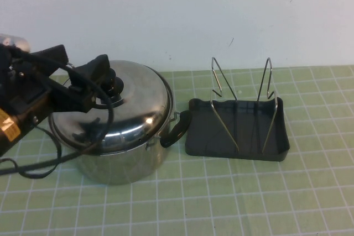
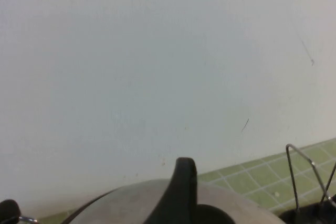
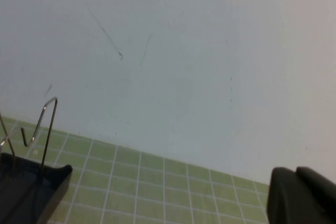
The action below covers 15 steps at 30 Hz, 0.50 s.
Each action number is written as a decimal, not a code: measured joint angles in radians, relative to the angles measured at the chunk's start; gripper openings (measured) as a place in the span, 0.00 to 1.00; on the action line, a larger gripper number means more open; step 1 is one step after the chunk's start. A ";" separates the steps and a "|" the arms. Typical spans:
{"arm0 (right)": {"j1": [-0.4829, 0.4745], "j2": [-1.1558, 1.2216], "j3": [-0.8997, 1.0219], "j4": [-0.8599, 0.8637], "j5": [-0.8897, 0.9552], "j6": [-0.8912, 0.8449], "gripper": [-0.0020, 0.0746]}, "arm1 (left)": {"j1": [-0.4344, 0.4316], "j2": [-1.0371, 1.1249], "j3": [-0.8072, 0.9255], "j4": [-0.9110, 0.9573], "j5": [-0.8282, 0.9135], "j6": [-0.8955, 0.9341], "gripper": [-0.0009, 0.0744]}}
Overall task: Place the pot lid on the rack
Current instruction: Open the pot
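Nothing has been moved onto the rack so far, as far as one can see from here. The round, domed, shiny stainless-steel pot lid with its black round knob sits on the deep steel pot, which stands on the green gridded table towards the robot's left. Just beside the pot on its right, one black pot handle close to its edge, lies the dark grey rectangular plastic rack, and its two upright bent chrome-wire loops stand bare, with nothing leaning between them.

The left gripper is near the centre of the lid, its black fingers open to the left of the knob. They have not pinched onto it; the knob is partly hidden behind them. The left wrist view shows only one finger tip rising over the lid's dome, with the rack's wire off to the side.

The right gripper is out of the high view; its wrist camera catches only a dark corner of it, across the frame from the rack, so its state is not readable.

By my reckoning the job is at the grasping stage: lifting the lid, carrying it across and standing it between the loops all remain.
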 joint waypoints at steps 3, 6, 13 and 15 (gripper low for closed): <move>0.000 0.000 0.000 0.001 0.014 -0.003 0.02 | 0.000 0.093 -0.044 0.015 -0.002 -0.011 0.87; 0.000 0.000 0.000 0.002 0.016 -0.003 0.02 | 0.000 0.175 -0.078 0.021 -0.002 -0.024 0.84; 0.000 0.000 0.000 0.010 0.018 -0.003 0.02 | -0.002 0.309 -0.115 0.024 0.028 -0.006 0.81; 0.000 0.000 0.000 0.010 0.018 -0.003 0.02 | -0.006 0.332 -0.118 0.012 0.030 0.014 0.79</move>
